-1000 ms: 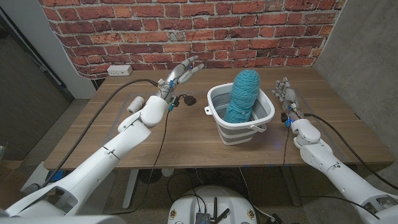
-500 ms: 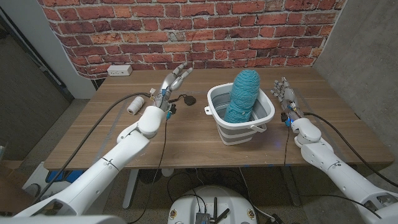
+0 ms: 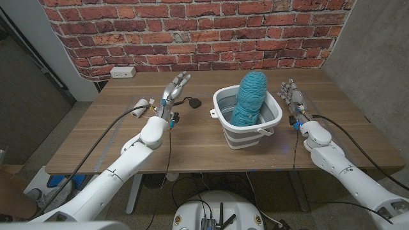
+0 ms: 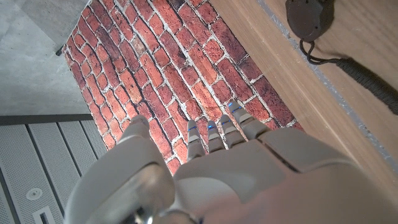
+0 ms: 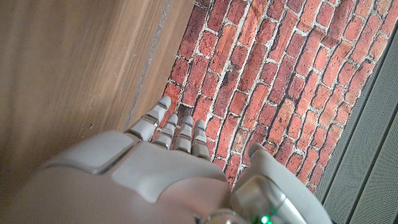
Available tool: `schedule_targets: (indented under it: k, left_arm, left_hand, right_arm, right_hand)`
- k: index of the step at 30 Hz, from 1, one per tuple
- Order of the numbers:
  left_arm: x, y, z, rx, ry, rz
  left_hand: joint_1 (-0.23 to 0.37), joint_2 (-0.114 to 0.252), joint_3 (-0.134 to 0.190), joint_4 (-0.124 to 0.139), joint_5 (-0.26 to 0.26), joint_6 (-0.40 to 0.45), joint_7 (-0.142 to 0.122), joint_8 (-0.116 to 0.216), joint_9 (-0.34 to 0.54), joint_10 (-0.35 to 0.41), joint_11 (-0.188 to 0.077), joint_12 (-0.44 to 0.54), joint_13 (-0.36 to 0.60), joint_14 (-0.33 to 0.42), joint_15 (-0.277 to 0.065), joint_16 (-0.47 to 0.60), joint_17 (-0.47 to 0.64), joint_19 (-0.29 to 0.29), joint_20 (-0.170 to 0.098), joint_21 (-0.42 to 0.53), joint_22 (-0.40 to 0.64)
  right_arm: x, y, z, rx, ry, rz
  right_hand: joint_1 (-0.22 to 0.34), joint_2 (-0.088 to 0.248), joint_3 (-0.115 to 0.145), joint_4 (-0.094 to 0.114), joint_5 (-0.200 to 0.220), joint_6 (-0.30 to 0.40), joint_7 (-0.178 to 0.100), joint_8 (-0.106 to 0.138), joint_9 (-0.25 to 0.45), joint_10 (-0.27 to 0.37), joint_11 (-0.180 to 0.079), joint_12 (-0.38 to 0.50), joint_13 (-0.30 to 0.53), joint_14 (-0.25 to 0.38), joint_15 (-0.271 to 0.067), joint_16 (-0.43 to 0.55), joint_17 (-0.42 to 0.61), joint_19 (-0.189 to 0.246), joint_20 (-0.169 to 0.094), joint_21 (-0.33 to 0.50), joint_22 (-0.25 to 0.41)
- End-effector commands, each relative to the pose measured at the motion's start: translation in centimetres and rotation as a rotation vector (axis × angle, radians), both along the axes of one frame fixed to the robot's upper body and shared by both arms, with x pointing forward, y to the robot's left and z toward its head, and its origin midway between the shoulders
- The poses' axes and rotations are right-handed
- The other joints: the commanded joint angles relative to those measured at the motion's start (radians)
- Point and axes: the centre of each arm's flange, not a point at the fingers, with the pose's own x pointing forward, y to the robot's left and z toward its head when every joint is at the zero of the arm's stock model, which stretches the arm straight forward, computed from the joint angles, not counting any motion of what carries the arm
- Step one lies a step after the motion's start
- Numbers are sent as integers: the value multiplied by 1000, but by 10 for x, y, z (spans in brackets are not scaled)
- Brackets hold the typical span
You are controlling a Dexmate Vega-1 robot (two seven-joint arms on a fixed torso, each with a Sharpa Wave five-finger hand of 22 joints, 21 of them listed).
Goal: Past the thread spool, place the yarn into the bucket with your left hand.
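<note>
The teal yarn (image 3: 249, 97) stands upright in the bucket (image 3: 225, 121); soft, light, best gripped around its middle. Both the left robot hand (image 3: 174, 91) and the right robot hand (image 3: 293, 98) are empty, fingers apart.

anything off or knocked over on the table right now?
Nothing stands out. The teal yarn stands upright inside the bucket, poking above its rim; the bucket sits level. The thread spool lies by the left hand. Both hands hold nothing, including the right hand.

The yarn (image 3: 248, 98) stands in the bucket (image 3: 225, 125) (mid-table), the thread spool (image 3: 138, 106) well to its left, the left hand (image 3: 174, 90) between them
</note>
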Motion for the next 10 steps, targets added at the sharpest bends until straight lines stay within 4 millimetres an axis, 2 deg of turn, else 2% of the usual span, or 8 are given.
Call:
schedule_targets:
  k: [1,10]
  left_arm:
    - [15,4,-19,-67,32,-38]
    - [29,4,-36,-103,62,-49]
  left_hand:
    - [-4,2,9,0,3,6,6,-2,2,2,-7,1,2,2,-16,1,1,3,-90,7,3]
    - [-7,6,13,-2,4,4,7,-3,2,3,-12,1,1,3,-19,2,1,3,-91,8,3]
  right_arm:
    - [-5,9,-2,1,20,15]
    - [-3,19,-6,3,46,15]
  right_hand:
    - [-11,44,8,3,-4,-5,-1,-3,3,4,5,6,1,6,-16,4,-1,4,-17,4,3]
    - [-12,44,8,5,-4,-3,3,-1,3,6,5,6,1,11,-15,5,-1,7,-16,4,3]
